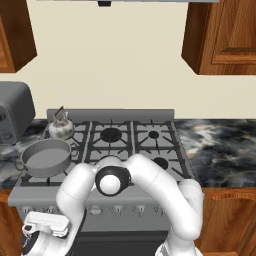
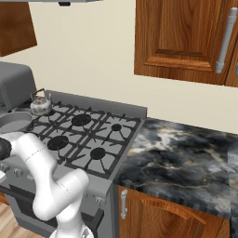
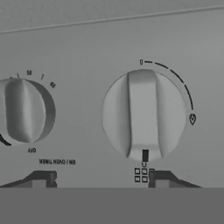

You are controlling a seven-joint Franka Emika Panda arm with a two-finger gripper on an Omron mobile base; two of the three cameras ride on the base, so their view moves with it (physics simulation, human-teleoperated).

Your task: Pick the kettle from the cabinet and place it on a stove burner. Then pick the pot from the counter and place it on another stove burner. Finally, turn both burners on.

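Knobs: two round stove dials; right knob (image 3: 143, 116) upright, left knob (image 3: 24, 110) beside it.
Gripper (image 3: 100, 180): jaws spread wide, holding nothing.
Cookware: one kettle (image 1: 61, 128), one pot (image 1: 46, 157).
Arm: bent low.

The stove (image 1: 150, 150) sits between two stretches of counter (image 1: 220, 150). The kettle (image 1: 61, 128) stands on the stove's back left burner, and the pot (image 1: 46, 157) on the front left burner, just in front of the kettle. A microwave (image 1: 14, 111) sits on the counter's left stretch.
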